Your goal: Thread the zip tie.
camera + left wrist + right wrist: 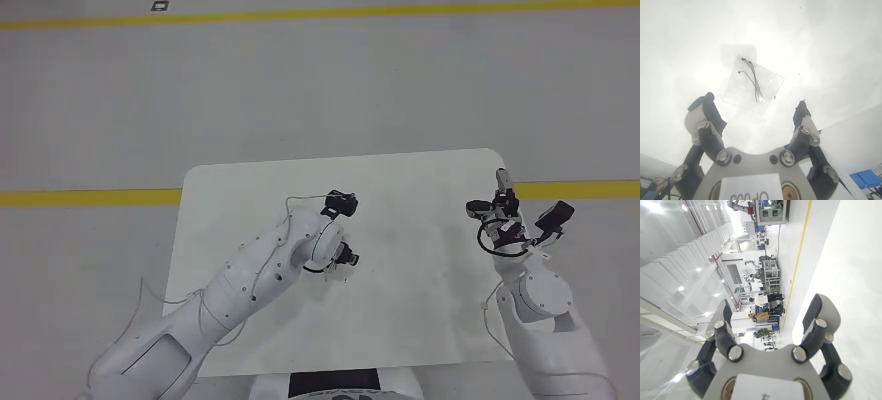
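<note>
Three thin black zip ties (pixel 754 79) lie crossed on a clear square tray (pixel 773 80) that rests on the white table. My left gripper (pixel 756 99) hangs above the table just short of the tray, open, with nothing between its black-taped fingers. In the top view the left gripper (pixel 346 232) is over the middle of the table. My right gripper (pixel 770 300) is open and holds nothing; it points out past the table's edge toward the room. From above, the right gripper (pixel 492 198) sits near the table's far right corner.
The white table (pixel 420 300) has rounded corners, and its right edge (pixel 821 262) runs close to the right gripper. A yellow floor line (pixel 90 197) passes behind the table. A blue box (pixel 865 180) sits off the table.
</note>
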Available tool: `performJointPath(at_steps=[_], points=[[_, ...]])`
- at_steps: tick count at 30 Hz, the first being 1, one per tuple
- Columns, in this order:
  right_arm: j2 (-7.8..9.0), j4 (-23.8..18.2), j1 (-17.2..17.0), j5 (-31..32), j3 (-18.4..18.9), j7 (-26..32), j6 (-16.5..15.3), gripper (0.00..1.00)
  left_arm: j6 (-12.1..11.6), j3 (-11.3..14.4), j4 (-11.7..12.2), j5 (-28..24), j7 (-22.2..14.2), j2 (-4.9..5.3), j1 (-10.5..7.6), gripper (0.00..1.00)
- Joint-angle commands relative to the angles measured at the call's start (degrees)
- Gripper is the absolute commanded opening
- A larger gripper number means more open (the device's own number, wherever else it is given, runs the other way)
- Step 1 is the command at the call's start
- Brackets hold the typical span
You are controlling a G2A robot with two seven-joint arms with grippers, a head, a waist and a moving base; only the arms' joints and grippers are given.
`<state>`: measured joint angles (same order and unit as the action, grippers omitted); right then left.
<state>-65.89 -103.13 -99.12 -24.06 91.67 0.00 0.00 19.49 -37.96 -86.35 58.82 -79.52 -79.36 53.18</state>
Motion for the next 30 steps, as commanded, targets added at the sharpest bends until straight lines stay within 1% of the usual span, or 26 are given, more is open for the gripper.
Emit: performJointPath(at_steps=[1,8,10,12,13,15,16,17,20,24,26,30], points=[[0.00,0.0,0.0,0.0,0.0,0.0,0.0,1.00,0.0,0.0,0.0,0.4,-0.1,-0.06,0.01,1.00],[0.00,0.0,0.0,0.0,0.0,0.0,0.0,1.00,0.0,0.0,0.0,0.4,-0.1,-0.06,0.01,1.00],[0.00,0.0,0.0,0.0,0.0,0.0,0.0,1.00,-0.4,0.0,-0.8,0.5,1.2,-0.04,0.22,1.00],[0.00,0.0,0.0,0.0,0.0,0.0,0.0,1.00,-0.8,0.2,-1.3,1.1,1.1,0.03,0.42,1.00],[0.00,0.0,0.0,0.0,0.0,0.0,0.0,1.00,-0.7,0.3,-1.5,1.3,0.9,0.05,0.48,0.87],[0.00,0.0,0.0,0.0,0.0,0.0,0.0,1.00,-0.7,0.4,-2.2,1.7,0.7,0.07,0.61,0.66],[0.00,0.0,0.0,0.0,0.0,0.0,0.0,1.00,-0.7,0.3,-2.3,1.7,0.7,0.09,0.66,0.47],[0.00,0.0,0.0,0.0,0.0,0.0,0.0,1.00,-0.7,0.3,-2.4,1.9,0.7,0.10,0.70,0.39],[0.00,0.0,0.0,0.0,0.0,0.0,0.0,1.00,-0.8,0.3,-2.5,2.2,0.5,0.14,0.83,0.26],[0.00,0.0,0.0,0.0,0.0,0.0,0.0,1.00,-1.3,0.5,-1.5,2.2,0.4,0.07,0.90,0.16],[0.00,0.0,0.0,0.0,0.0,0.0,0.0,1.00,-1.5,0.7,-0.8,1.9,0.5,-0.03,0.82,0.16],[0.00,0.0,0.0,0.0,0.0,0.0,0.0,1.00,-1.8,1.1,0.4,1.3,1.0,-0.30,0.57,0.13]])
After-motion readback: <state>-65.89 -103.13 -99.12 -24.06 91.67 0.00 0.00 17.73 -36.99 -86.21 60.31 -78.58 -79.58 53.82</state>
